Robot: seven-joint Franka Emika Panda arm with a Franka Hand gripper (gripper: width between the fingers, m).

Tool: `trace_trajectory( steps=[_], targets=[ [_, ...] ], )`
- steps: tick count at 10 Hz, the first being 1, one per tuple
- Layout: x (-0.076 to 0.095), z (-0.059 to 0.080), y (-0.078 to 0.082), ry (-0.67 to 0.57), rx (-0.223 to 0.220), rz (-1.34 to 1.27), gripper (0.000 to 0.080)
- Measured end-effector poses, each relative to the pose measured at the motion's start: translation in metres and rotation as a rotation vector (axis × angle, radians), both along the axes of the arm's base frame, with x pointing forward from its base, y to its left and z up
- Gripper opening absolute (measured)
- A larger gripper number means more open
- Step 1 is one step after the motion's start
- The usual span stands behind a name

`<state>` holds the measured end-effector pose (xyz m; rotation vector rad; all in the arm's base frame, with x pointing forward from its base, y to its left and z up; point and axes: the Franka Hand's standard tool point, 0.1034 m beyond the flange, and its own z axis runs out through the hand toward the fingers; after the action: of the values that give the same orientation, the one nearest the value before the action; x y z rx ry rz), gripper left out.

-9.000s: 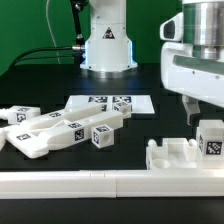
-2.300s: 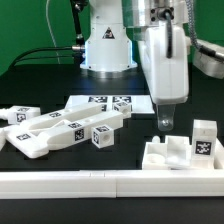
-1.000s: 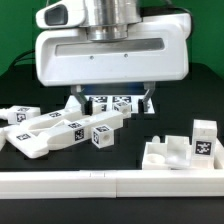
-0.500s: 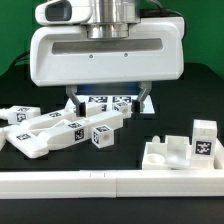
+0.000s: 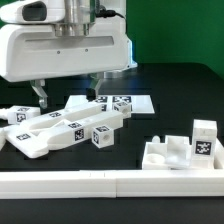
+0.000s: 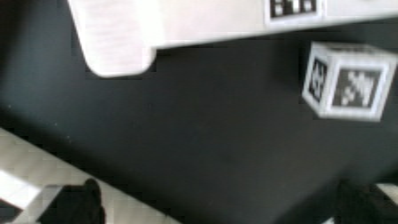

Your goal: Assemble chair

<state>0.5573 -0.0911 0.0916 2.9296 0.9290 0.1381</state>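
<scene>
Tool [image 5: 68,90], spread and empty, has shifted off the seat block [image 5: 140,101] to hover over bare table by the pile of tagged chair parts [image 5: 50,135]; likely lining up a pick

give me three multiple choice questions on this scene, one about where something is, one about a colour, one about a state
1. Where does the seat block sit?
A) on the exterior view's left, in the pile
B) on the exterior view's right, beside the rail
C) in the gripper

2. What colour is the table?
A) black
B) white
C) brown

3. How is the gripper?
A) shut on a part
B) shut and empty
C) open and empty

Answers:
1 B: it stands apart from the pile of parts, next to the rail.
2 A: the bare surface is black.
3 C: its fingers are spread above bare table by the pile with nothing between them.
</scene>
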Motion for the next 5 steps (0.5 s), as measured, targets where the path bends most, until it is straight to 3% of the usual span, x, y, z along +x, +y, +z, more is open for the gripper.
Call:
trace_trajectory(
  steps=[4, 5],
  targets=[
    [-0.003, -0.002, -0.007, 0.025, -0.046, 0.228, 0.0649],
    [-0.018, -0.009, -0.016, 0.054, -0.053, 0.271, 0.0649]
  ],
)
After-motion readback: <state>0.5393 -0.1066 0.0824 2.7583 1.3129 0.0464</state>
